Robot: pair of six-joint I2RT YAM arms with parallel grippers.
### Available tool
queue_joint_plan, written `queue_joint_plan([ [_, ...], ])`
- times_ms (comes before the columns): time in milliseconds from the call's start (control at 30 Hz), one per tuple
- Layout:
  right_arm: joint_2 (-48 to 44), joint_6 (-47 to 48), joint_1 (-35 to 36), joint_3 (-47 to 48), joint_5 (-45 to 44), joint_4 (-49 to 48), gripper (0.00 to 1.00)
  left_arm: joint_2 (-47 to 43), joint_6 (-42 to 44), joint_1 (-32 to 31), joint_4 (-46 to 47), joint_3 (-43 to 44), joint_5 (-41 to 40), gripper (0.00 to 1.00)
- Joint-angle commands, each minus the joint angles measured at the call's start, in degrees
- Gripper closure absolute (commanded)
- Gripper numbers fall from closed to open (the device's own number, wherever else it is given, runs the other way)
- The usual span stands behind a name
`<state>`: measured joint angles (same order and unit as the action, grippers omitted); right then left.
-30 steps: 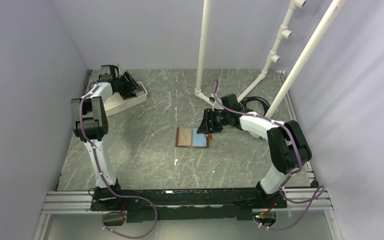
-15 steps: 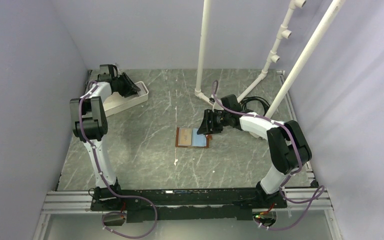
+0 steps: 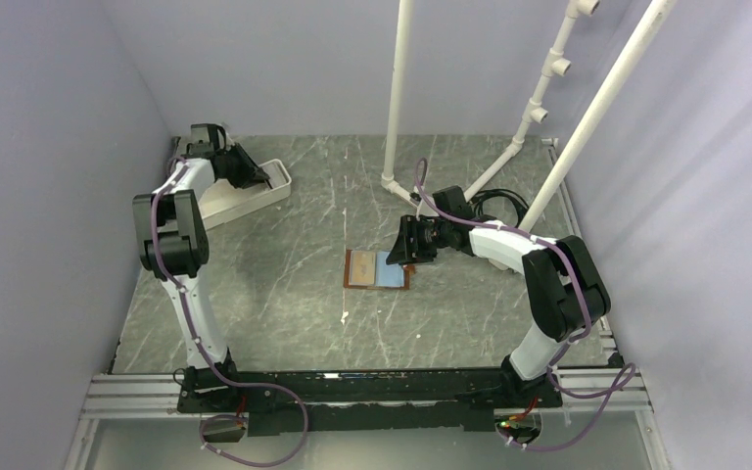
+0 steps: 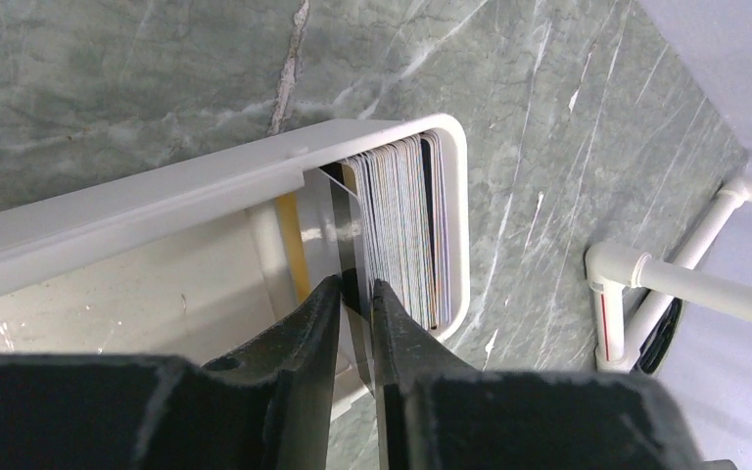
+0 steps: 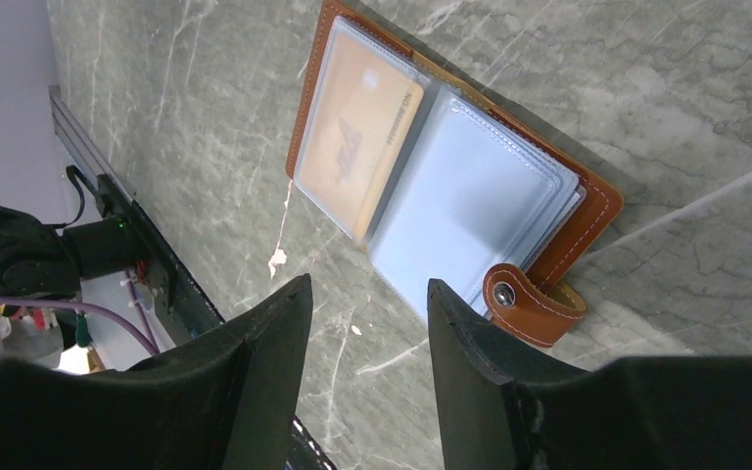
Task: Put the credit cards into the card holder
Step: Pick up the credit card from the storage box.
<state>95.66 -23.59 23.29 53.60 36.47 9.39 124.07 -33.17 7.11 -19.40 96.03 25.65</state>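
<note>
Inside card holder [image 5: 599, 204] — lettering [image 5: 392, 122], seemingly illegible

Bright, cool, even light from above — shadows are soft, a thin one edging the card holder [image 5: 602, 201]. Its clear sleeves [image 5: 475, 196] show mild sheen; the close black fingers [image 4: 289, 362] look soft-focused.

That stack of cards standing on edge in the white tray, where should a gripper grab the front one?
Pinch the front card along its top edge, coming down from above, one finger on each face. The credit cards stand on edge, packed against the white tray end, so only top edges are free; the front one leans apart from the rest. The left gripper straddles it so.
</note>
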Motion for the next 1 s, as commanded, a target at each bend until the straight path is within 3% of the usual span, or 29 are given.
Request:
queue_joint_plan([
  [0, -1.7, 0.1, -0.3, -0.3, 0.7, -2.1, 0.51, -5.5, 2.0, 0.4, -2.7, 2.8, 1.3, 0.79],
  [167, -1.9, -0.1, -0.3, -0.6, 0.7, -2.1, 0.51, -8.8, 4.1, 0.9, -7.2, 2.8, 0.8, 0.82],
  [333, -2.0, 0.2, -0.2, -1.1, 0.6, -1.8, 0.51, -13.9, 8.0, 1.7, -14.3, 2.7, 0.0, 0.98],
  [433, -2.0, 0.2, -0.2, -1.3, 0.5, -1.8, 0.51, -19.8, 9.2, 1.8, -13.2, -1.8, -0.1, 1.00],
  [500, -2.1, -0.1, 0.0, -1.3, 0.6, -2.0, 0.51, -22.5, 9.2, 1.9, -12.2, -4.0, 2.1, 1.00],
  [567, -2.4, 0.1, 0.5, -0.9, 1.1, -2.3, 0.51, -24.7, 8.8, 1.8, -10.7, -6.2, 11.0, 1.00],
  [667, -3.6, -0.6, 1.2, -0.4, 3.7, -4.3, 0.50, -26.9, 2.4, -0.1, 2.9, -15.2, 30.6, 1.00],
  [733, -4.5, -3.5, 1.1, -0.7, 7.8, -8.5, 0.49, -27.6, -2.1, -4.1, 14.1, -20.8, 39.0, 1.00],
  [967, -8.6, -23.4, 0.9, -7.2, 14.0, -34.9, 0.37, -29.0, -14.3, -21.7, 46.0, -36.2, 41.0, 1.00],
])
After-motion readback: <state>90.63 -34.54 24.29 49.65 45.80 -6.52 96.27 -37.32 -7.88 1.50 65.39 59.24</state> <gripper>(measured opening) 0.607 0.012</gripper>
